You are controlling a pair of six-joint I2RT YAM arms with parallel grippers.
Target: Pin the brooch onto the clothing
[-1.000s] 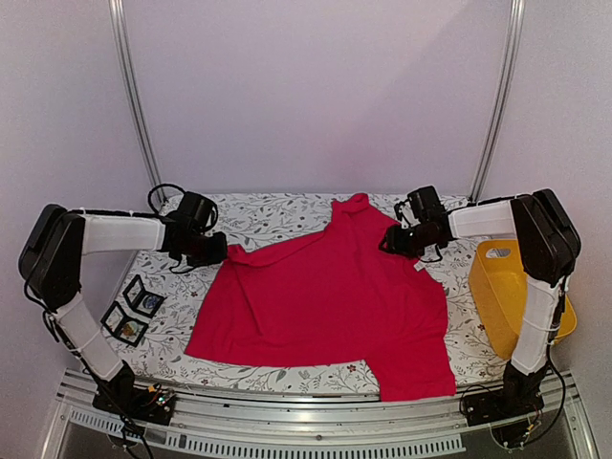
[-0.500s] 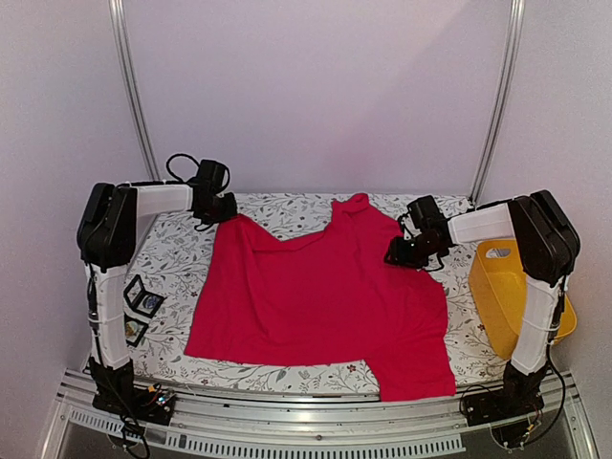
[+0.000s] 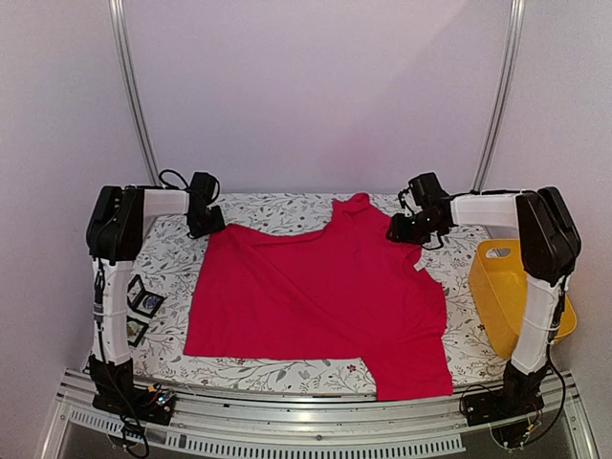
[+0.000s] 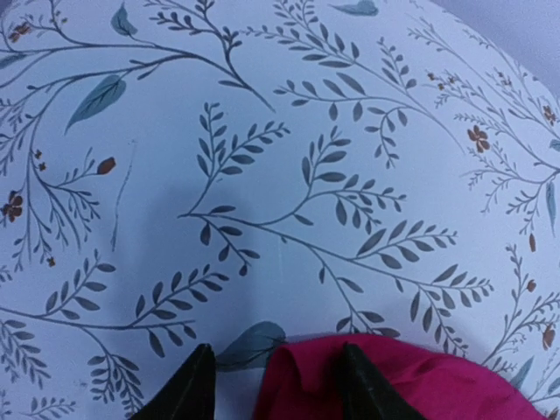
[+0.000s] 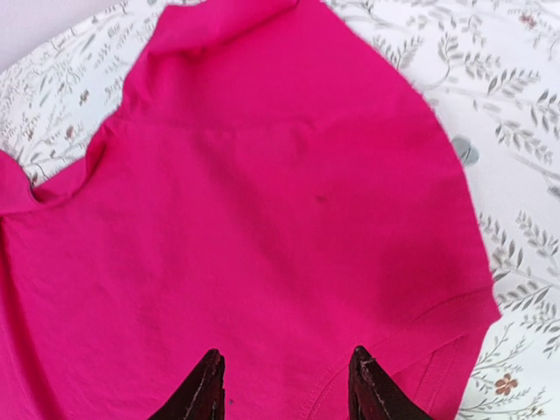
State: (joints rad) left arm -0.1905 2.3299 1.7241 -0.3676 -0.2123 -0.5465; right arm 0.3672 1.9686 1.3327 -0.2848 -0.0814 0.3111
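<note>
Where the soft, matte red T-shirt (image 3: 325,296) lies spread and lightly creased on the worktop (image 3: 268,212), a floral cloth (image 4: 262,175) of leafy grey sprigs covers the surface. The left pincer (image 4: 276,385) gapes wide at a fabric corner, and the right pincer (image 5: 284,385) gapes wide above the shirt's shoulder. Pale walls (image 3: 316,96) stand behind.

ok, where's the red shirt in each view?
Top external: shirt spread across the middle of the table.
Left wrist: only a corner, at the bottom edge, right of centre.
Right wrist: fills most of the frame.
Shared landmark: the floral tablecloth around it.
</note>
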